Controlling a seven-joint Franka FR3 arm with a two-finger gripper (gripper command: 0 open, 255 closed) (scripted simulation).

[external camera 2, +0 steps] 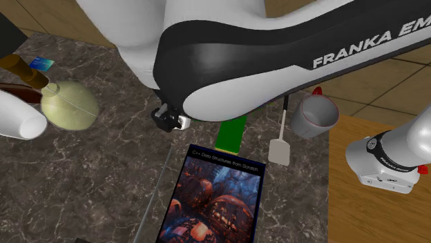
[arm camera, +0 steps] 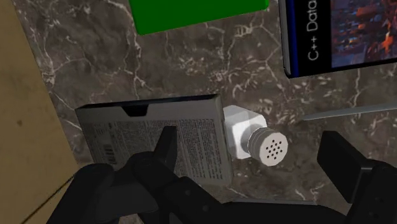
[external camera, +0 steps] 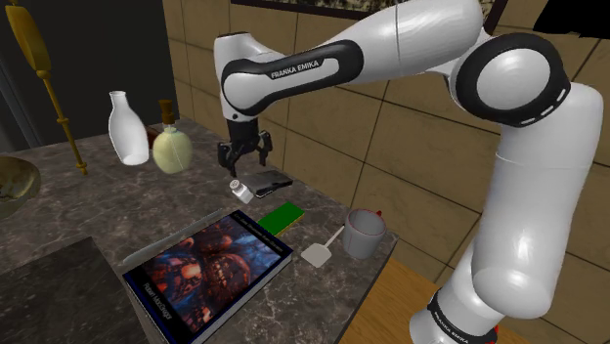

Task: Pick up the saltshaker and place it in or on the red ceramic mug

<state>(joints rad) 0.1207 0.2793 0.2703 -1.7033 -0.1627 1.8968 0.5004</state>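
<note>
The gripper point(external camera: 244, 158), fingers apart, hangs over the saltshaker point(external camera: 238, 189), which sits on the counter point(external camera: 108, 210) just beside a flat grey box point(external camera: 272, 182), seemingly lined up to straddle it, the mug point(external camera: 363, 233) well apart at the shoulder view's right.

The saltshaker point(arm camera: 254, 141) is white, the mug point(external camera: 363, 233) grey, the counter point(arm camera: 191, 70) dark, white-veined.

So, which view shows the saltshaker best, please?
Wrist view: the saltshaker is tilted, holed cap plain. The shoulder view shows it tiny under the hand; the second exterior view's arm overhangs that spot.
</note>
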